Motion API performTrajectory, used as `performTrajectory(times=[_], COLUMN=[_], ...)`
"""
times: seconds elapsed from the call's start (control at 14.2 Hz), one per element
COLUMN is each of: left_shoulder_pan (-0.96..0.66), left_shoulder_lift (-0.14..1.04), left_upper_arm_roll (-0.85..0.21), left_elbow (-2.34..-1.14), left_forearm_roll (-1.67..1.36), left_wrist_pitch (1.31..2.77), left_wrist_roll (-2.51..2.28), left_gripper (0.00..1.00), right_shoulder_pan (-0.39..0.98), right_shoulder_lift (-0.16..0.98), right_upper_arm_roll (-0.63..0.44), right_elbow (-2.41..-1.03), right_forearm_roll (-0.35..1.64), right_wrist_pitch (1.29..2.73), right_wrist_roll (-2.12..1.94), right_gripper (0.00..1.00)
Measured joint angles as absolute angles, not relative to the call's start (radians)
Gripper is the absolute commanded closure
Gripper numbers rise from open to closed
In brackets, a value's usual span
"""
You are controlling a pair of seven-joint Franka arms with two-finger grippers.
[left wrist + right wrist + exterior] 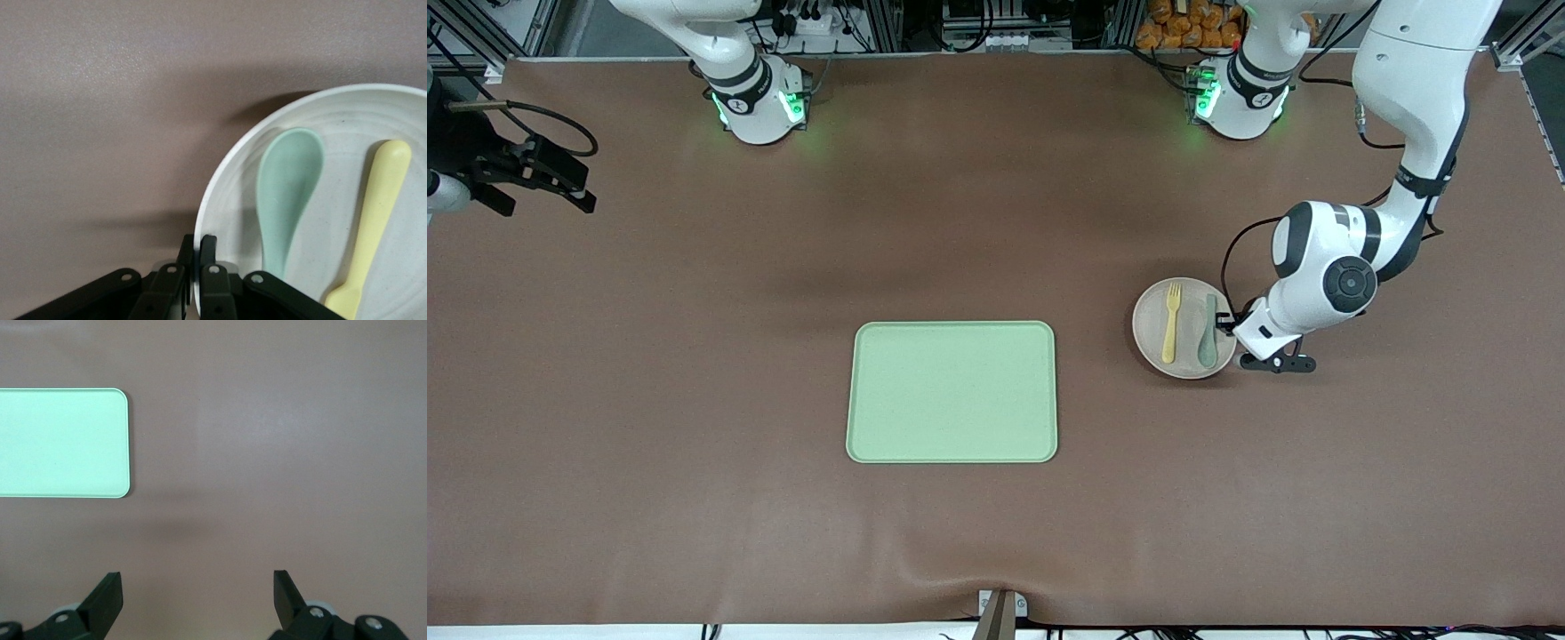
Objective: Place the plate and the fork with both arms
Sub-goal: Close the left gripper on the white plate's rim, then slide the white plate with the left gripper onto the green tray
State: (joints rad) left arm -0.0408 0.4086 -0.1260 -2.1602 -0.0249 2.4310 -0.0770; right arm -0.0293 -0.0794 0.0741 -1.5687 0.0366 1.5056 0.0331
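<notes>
**Left pincer clamped on the plate's rim**

Nearest the front camera lies the rectangular light-green tray (951, 392), flat on the brown worktop (694, 444) at about the middle of its length. Toward the left arm's end of the worktop, and slightly farther from the camera than the tray, sits the round pale plate (1149, 322). On it lie the pale-yellow fork (1171, 324) and a teal-green spoon (1208, 332), side by side and apart, the spoon on the side where the arm comes in.

The left pincer (1230, 324) is down at the plate's edge, beside the spoon. In the left wrist view its fingers (208, 250) are pressed together on the plate's rim (200, 220), one on each face of it, so the plate is gripped while it rests on the worktop.

The right pincer (560, 182) waits above the right arm's end of the worktop, well apart from tray and plate. Its fingers (107, 593) stand wide apart with nothing between them.
</notes>
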Motion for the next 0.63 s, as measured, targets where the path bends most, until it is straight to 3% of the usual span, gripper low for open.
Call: performTrajectory(times=[0.63], left_shoulder_pan=[-0.036], left_shoulder_lift=[0.407], left_upper_arm_roll=[-0.126], left_elbow=[-2.023], left_forearm_roll=[-0.091], left_wrist_pitch=[2.322], left_wrist_roll=[-0.077], left_gripper=[1.00], right_shoulder_pan=[-0.029], right_shoulder_lift=[-0.079], right_upper_arm_roll=[0.074], right_elbow=[-1.569], right_forearm_roll=[0.037], right_wrist_pitch=[1.505], right_wrist_roll=[0.033], right_gripper=[0.00])
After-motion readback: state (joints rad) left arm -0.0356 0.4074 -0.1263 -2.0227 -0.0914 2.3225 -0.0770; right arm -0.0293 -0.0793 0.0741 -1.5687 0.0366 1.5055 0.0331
